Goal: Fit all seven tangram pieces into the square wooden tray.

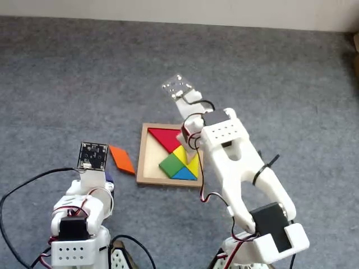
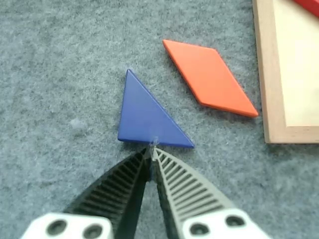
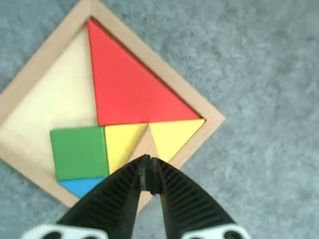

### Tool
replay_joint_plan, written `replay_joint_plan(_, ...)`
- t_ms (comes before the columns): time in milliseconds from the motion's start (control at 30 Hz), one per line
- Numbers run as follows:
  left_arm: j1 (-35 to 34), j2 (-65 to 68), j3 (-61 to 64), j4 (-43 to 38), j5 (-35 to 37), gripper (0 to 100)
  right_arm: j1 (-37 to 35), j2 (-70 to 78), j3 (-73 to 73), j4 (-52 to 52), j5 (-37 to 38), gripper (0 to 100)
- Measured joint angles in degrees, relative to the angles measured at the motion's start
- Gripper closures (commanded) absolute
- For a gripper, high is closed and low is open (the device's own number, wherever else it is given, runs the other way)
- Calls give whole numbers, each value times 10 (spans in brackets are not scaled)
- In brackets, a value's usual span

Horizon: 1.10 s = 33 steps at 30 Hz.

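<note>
**Four pieces sitting in the tray, one held over it, two lying on the carpet**

The square wooden tray [image 1: 141, 159], pale and smooth with a raised rim, is lying flat on the grey, nubby carpet [image 1: 252, 67]. Inside it, a large red triangle [image 3: 129, 84] is lying with its long edge along one side of the rim. Below its point, a green square [image 3: 79, 152] is sitting edge to edge with a yellow triangle [image 3: 122, 144]. A small wood-coloured triangle [image 3: 174, 137] is held just above that one, covering part of it. A light blue triangle [image 3: 79, 185] is touching the green square's other side. The remaining part of the tray floor is showing as bare, pale wood.

Outside the tray, a flat orange parallelogram [image 2: 209, 77] is lying just beside the rim. A dark blue triangle [image 2: 147, 117] is lying near it, not touching it.

The left gripper [image 2: 151, 149] is holding its ribbed black jaws pressed together, with the tips right at one shorter edge of the dark blue triangle. The right gripper [image 3: 149, 174] is hanging over the tray by the yellow triangle, its jaws also pressed together and gripping the small wood-coloured triangle.
</note>
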Motion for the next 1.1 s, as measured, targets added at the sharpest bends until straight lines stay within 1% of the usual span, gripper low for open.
replay_joint_plan(400, 0, 0, 0, 0, 0, 974, -1, 77, -1, 13, 0, 988)
replay_joint_plan(967, 0, 0, 0, 0, 0, 974, -97, 89, -20, 11, 0, 988)
replay_joint_plan(1100, 0, 0, 0, 0, 0, 974, -114, 90, -20, -33, 0, 988)
